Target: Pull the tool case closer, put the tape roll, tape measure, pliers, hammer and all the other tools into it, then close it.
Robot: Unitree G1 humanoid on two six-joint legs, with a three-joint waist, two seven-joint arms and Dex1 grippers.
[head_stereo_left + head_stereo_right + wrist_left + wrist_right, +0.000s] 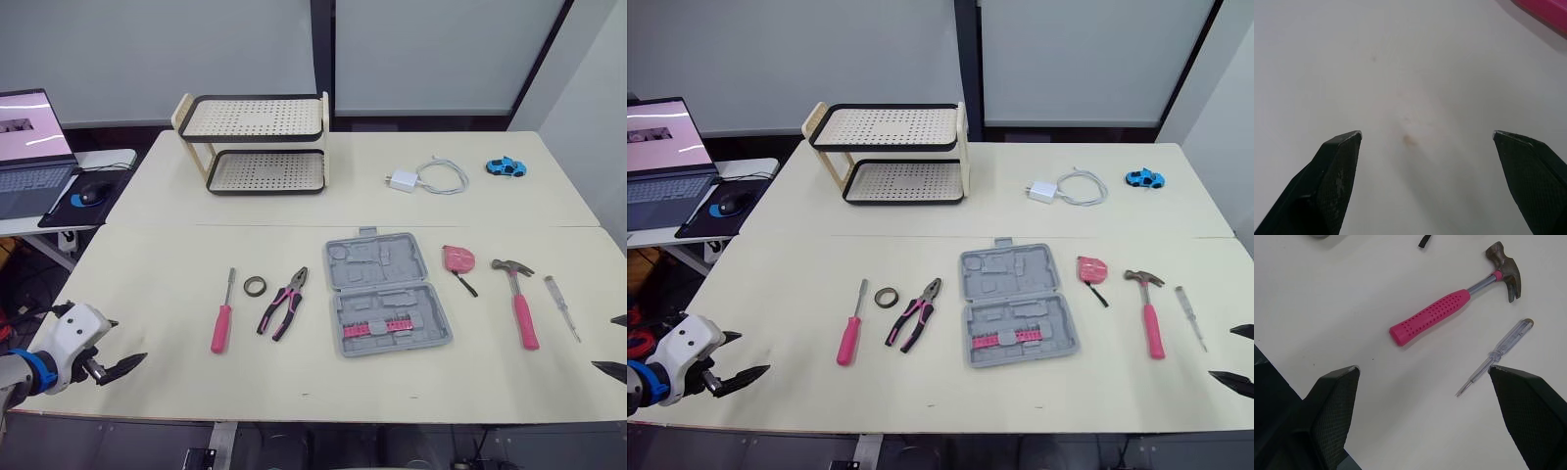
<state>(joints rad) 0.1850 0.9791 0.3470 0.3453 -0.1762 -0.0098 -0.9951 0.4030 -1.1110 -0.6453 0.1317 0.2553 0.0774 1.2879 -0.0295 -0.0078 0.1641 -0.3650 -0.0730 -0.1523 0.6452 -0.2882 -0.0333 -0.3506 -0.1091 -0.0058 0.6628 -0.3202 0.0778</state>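
I am holding my left jaws apart over the surface's (157, 274) near left edge, my right jaws apart near the hammer (1430, 317). Tool case (387, 294) is lying open mid-surface, between pliers (284, 304) and tape measure (458, 258).

You face matt cream tabletop (157, 284), smooth. Grey open tool case (387, 294): moulded plastic, dull. Pink-handled claw hammer (1449, 304): dimpled grip, shiny shank, tarnished metal head. Slim clear-handled screwdriver (1496, 355): glossy transparent plastic.
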